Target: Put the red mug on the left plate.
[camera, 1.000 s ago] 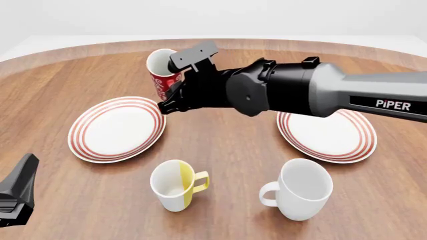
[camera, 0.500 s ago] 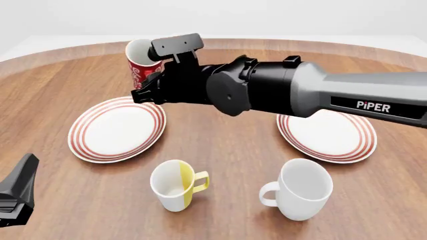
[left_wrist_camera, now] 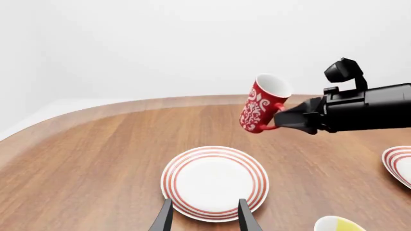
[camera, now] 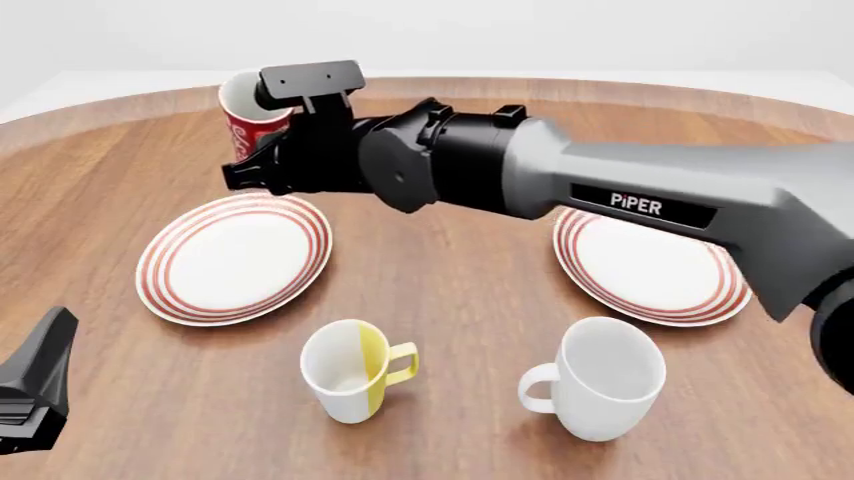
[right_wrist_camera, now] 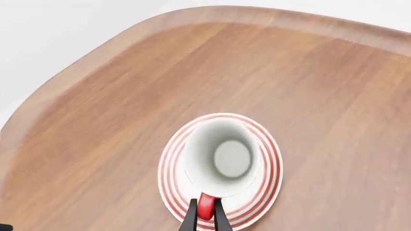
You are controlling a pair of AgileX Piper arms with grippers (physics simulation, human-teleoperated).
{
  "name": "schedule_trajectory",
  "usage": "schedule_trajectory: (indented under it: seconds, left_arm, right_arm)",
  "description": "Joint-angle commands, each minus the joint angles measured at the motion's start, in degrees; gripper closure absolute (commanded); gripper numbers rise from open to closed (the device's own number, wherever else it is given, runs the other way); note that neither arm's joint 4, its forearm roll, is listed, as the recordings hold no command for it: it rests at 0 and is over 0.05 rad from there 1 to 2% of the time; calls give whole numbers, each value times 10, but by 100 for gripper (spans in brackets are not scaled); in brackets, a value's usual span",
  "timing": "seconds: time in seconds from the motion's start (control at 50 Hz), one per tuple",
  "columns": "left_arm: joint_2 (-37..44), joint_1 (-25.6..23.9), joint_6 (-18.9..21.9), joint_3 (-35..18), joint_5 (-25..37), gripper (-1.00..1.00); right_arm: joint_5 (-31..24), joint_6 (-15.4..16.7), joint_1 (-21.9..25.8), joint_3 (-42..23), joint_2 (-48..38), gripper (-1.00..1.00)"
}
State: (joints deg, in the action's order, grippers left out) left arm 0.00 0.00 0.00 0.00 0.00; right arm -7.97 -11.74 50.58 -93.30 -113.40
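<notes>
My right gripper is clamped on the handle of the red mug, one finger on each side of the red loop as the right wrist view shows at its lower centre; I hold by the handle because it leaves the mug's base free to be set down. In the left wrist view the mug hangs clear of the table, tilted a little with its open white mouth toward the upper right of that frame, and it touches nothing but my fingers. In the front view the mug sits in the upper left, mostly in plain view to the left of my gripper, above and beyond the far edge of the left plate. The right wrist view looks straight down into the mug and shows the plate's red rings around its mouth, so I judge the mug to be roughly over the plate, though not yet lowered onto it. My right arm reaches across the frame from the right edge to the upper left, forearm nearly level, passing over the table between the two plates. The right plate lies partly under that forearm. My left gripper stands parted and empty, parked at the lower left corner of the front view, with its fingers pointing toward the left plate. The yellow-striped mug and the plain white mug stand in the lower middle, well apart from the carry path.
</notes>
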Motion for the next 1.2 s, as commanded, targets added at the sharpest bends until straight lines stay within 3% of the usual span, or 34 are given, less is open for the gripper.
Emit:
schedule_trajectory:
  seconds: [0.02, 0.26, 0.78, 1.2]
  left_arm:
    - [0, 0, 0, 0, 0, -100]
    - [0, 0, 0, 0, 0, -100]
    - [0, 0, 0, 0, 0, -100]
    - [0, 0, 0, 0, 0, -100]
  right_arm:
    - [-22, -5, -14, -95, -73, 100]
    - [-21, -21, -13, -127, -120, 100]
    - [-72, 10, 7, -134, -156, 100]
    - [-111, 22, 12, -196, -204, 100]
